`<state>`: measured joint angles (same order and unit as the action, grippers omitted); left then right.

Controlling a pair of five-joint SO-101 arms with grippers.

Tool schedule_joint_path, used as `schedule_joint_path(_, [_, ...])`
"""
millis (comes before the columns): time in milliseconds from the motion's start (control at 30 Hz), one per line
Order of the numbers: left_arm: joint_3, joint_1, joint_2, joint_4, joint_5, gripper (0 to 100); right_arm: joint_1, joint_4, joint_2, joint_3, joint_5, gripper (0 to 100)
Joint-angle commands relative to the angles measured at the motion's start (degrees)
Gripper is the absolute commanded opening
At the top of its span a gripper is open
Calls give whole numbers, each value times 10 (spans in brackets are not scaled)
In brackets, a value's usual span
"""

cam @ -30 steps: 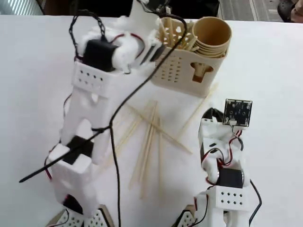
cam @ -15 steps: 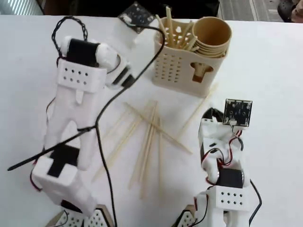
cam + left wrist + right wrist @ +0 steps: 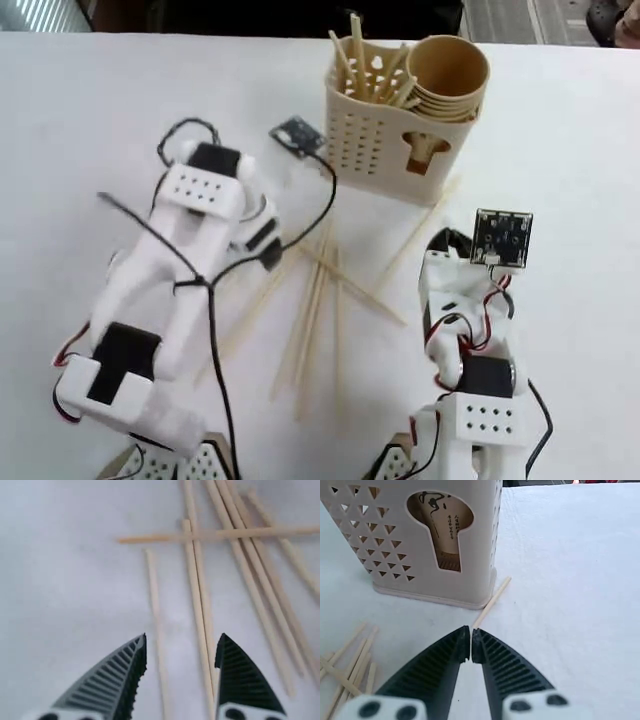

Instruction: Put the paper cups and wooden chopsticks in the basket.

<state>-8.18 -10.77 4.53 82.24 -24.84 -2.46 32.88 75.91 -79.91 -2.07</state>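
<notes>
My left tool (image 3: 182,641) stands wide and holds nothing. It hangs low over the loose chopsticks (image 3: 315,290) on the counter (image 3: 560,150). In my left wrist view, one thin chopstick runs through the gap between the fingers. Two more lie side by side close against one finger, and others fan out beyond, with one laid across them.

My right tool (image 3: 471,636) is narrow, its tips all but touching, with nothing between them. It points at the basket (image 3: 385,140) from near the counter.

The basket stands upright on the far side of the counter. The cups (image 3: 450,70) sit nested in a stack at one end of it. Through the keyhole cut-out in its wall I can see the side of a cup in my right wrist view. Several upright sticks (image 3: 355,55) lean in the basket's other end.

The loose chopsticks lie crossed and scattered on the counter between my two arms, on the near side of the basket. A single stick (image 3: 492,599) lies slantwise from the basket's foot toward my right tool, apart from both.
</notes>
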Motion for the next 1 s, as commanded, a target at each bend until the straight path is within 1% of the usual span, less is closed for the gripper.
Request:
schedule_joint_path(0, [-102,-20,-30,-101,-4,226,-2,-11,9,5,-8,25])
schedule_joint_path(167, [-172,-44,-29,-170,0,226,-2,-11,9,5,-8,25])
schedule_joint_path(267, [-193,-54,-29,-192,6,226,-2,-11,9,5,-8,25])
schedule_joint_path(367, [-189,-54,-14,-207,36,226,-2,-11,9,5,-8,25])
schedule_joint_path(433, [-167,-53,19,-208,40,226,-2,-11,9,5,-8,25])
schedule_joint_path(500, [-135,-52,60,-197,41,226,-2,-11,9,5,-8,25])
schedule_joint_path(667, [-25,-51,154,-117,41,221,-3,-11,9,5,-8,25])
schedule_joint_path(733, [11,-55,191,-91,38,177,-3,-11,9,5,-8,25])
schedule_joint_path(867, [80,-56,247,-42,36,15,-4,-11,9,5,-8,25])
schedule_joint_path(933, [92,-56,258,-27,36,28,-4,-11,9,5,-8,25])
schedule_joint_path(967, [92,-56,258,-25,36,18,-4,-11,9,5,-8,25])
